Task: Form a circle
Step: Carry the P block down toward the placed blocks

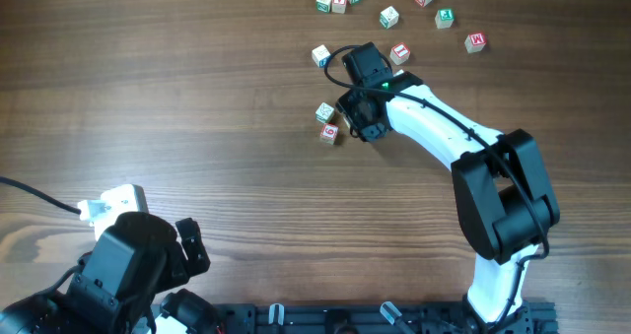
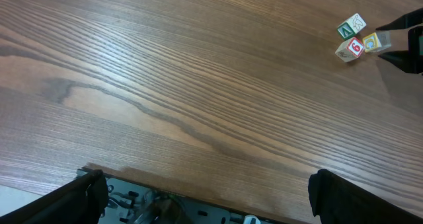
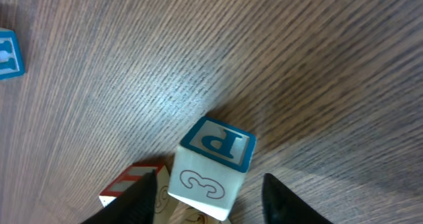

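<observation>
Overhead: no ring, only a tight clump of cubes just above the centre of the table, with the right gripper right beside it. Loose cubes lie scattered at upper right. The left gripper sits at lower left.

Left wrist: its fingers stand wide apart, with the clump at far upper right.

Right wrist: the fingers straddle a blue P cube, seemingly parted, with a slim gap on either side.

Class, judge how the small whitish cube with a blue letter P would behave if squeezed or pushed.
The whitish cube with the blue P looks rigid, so it probably will not deform. Flat faces suggest sliding on the wooden table, not rolling. A red-striped cube sits close beside it, so pushing may shift both.
</observation>
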Robot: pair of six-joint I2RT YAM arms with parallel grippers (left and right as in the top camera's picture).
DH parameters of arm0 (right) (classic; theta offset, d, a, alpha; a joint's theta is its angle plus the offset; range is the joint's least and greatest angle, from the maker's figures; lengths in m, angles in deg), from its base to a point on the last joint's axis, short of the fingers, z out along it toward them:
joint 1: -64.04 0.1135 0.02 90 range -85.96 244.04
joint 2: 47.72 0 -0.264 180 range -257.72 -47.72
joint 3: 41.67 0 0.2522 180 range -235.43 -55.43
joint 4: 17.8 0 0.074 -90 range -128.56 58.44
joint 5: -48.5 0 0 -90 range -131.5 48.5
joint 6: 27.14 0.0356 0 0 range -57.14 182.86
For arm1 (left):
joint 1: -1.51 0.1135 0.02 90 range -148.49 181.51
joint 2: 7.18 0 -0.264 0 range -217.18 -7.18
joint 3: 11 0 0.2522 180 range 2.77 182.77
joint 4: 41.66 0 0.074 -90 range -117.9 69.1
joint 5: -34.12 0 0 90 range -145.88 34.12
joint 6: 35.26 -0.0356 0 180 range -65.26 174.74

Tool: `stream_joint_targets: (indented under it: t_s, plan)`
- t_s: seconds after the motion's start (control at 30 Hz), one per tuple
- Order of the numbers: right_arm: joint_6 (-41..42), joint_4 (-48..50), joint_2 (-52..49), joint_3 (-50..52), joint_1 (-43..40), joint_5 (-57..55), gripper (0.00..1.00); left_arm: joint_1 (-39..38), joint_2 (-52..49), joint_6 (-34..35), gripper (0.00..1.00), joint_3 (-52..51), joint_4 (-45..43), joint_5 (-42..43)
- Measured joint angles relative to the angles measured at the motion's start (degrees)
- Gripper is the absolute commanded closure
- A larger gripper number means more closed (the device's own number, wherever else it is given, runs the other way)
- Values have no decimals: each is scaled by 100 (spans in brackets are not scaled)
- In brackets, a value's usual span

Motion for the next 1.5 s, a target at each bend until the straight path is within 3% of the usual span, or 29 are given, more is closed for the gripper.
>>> stream_joint_targets:
  t_s: [0.07,0.37,0.73,0.9,1.2,1.5]
  plan:
    - [-4,13,0,0,0,-57,34,0,0,0,0,0,0,-2]
    - [-9,111,-4,0,-46,-125,33,0,0,0,0,0,0,-2]
    - [199,264,-227,0,-149,-33,40,0,0,0,0,0,0,-2]
    - [315,264,-229,0,-181,35,48,0,0,0,0,0,0,-2]
    - [319,291,-229,0,-181,284,49,0,0,-2,0,0,0,-2]
    - [481,289,-229,0,-181,382,61,0,0,0,0,0,0,-2]
